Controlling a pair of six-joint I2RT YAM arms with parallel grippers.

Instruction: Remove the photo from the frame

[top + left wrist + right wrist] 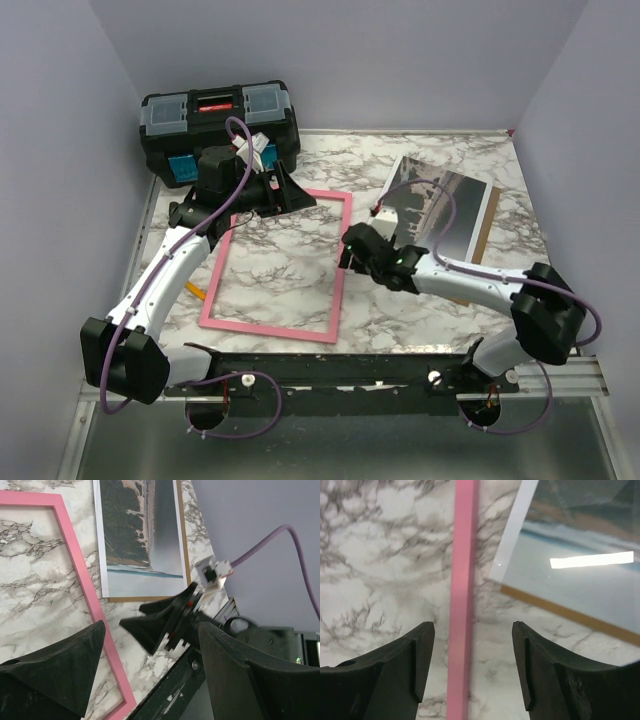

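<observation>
Finding photo [440, 205] lying outside frame [272, 328], at its 2 o'clock; judging removal done. Reading left pincer [150, 630] and right pincer [471, 630] as spread, empty.

In the top view, the left arm [165, 270] covers the upper left corner of the pink frame [268, 328] and most of a small yellow object [194, 291], which shows too little to identify. The right arm [470, 283] hides the lower edge of the photo [468, 218]. In the right wrist view, both run off the picture's edges, and glare blanks part of the photo.
</observation>
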